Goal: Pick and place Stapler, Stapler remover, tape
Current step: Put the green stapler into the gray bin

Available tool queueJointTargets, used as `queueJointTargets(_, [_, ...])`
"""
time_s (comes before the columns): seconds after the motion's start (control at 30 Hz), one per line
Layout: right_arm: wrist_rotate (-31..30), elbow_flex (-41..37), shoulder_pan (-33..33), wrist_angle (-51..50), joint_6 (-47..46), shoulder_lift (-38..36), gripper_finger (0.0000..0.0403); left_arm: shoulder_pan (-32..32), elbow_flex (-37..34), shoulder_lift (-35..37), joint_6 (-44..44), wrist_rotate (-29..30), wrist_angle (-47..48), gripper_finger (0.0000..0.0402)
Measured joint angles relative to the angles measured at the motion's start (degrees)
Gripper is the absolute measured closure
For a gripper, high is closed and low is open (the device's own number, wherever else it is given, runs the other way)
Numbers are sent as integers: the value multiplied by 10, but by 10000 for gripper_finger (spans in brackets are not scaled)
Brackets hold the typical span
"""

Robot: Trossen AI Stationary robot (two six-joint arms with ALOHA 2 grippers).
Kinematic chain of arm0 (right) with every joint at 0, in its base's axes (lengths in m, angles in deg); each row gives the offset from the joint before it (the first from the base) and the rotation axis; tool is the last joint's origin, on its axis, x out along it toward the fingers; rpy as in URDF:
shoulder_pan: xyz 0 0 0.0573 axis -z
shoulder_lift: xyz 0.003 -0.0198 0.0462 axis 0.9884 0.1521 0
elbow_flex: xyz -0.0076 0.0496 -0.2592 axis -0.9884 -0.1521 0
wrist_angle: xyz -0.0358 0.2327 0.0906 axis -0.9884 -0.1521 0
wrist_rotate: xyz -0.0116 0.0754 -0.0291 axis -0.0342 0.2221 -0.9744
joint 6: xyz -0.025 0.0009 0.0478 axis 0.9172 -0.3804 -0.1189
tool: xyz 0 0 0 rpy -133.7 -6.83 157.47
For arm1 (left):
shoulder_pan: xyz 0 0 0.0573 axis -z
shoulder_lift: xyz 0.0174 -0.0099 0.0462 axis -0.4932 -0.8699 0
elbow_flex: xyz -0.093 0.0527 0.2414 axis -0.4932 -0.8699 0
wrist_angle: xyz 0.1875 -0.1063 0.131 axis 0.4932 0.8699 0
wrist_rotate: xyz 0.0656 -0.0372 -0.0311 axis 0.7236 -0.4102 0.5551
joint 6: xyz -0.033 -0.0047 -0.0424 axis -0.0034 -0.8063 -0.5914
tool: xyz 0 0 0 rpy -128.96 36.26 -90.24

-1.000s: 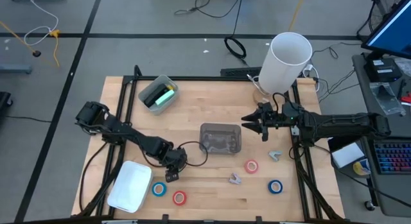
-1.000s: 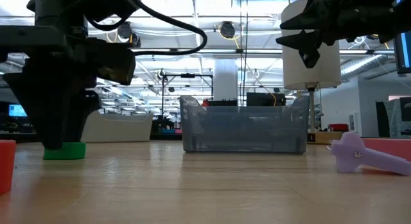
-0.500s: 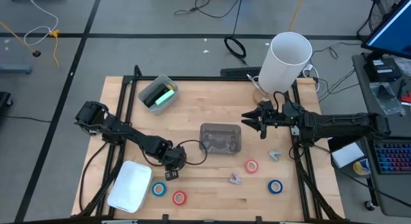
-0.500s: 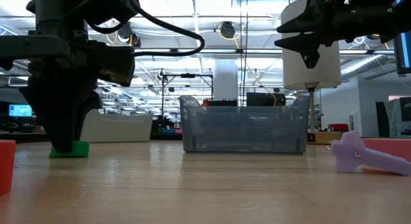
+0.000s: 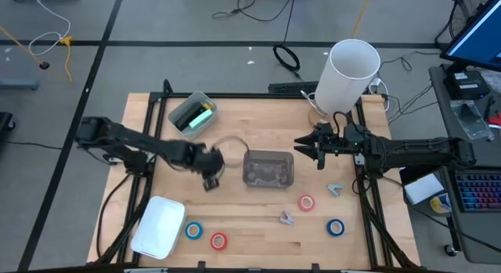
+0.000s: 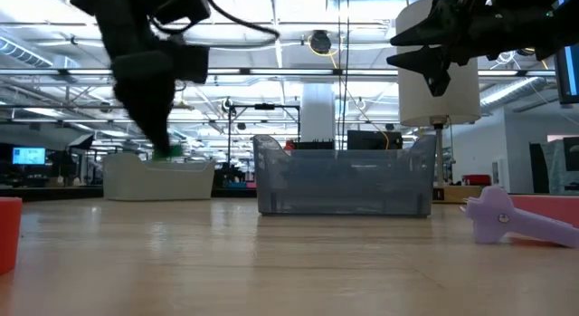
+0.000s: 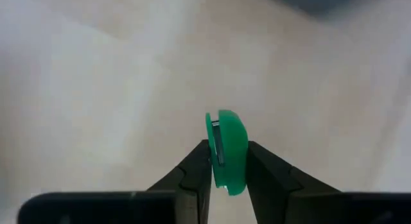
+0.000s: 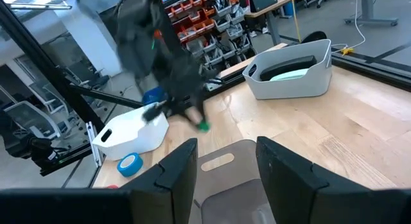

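**Green staple remover lifted above the table**

Green, flat and round-edged, the small plastic staple remover point(image 7: 228, 150) sits pinched edge-on between the left gripper's point(image 5: 210, 177) closed fingers, raised off the wooden table point(image 5: 258, 124) at frame centre-left, beside the clear plastic bin point(image 5: 268, 168). Right gripper point(image 5: 307, 150) hovers spread and empty, right of centre.

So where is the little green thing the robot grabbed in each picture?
High view: hidden under the left pincer, just left of the clear bin.
Low view: the green thing hangs off the table, upper left, left of the clear bin.
Left wrist view: centre, pinched between the two fingers.
Right wrist view: a tiny green dot under the far arm.
Shared landmark: the clear bin.
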State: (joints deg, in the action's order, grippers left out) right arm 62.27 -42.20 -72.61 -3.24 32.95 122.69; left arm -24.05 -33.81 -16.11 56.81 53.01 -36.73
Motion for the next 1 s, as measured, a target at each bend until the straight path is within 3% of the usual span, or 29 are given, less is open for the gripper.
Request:
queueJointTargets(0.23, [0, 0, 0, 0, -4, 0, 248, -155, 0, 126, 108, 158, 21, 315])
queueJointTargets(0.33, [0, 0, 0, 0, -4, 0, 248, -240, 1, 150, 161, 176, 2, 315])
queueJointTargets(0.53, [0, 0, 0, 2, -4, 0, 248, -392, 1, 138, 279, 74, -72, 314])
queueJointTargets(0.67, [-1, 0, 0, 3, -4, 0, 248, -462, 1, 95, 308, -2, -117, 314])
queueJointTargets(1.0, [-2, 0, 0, 3, -5, 0, 248, -513, 1, -41, 314, -61, -183, 314])
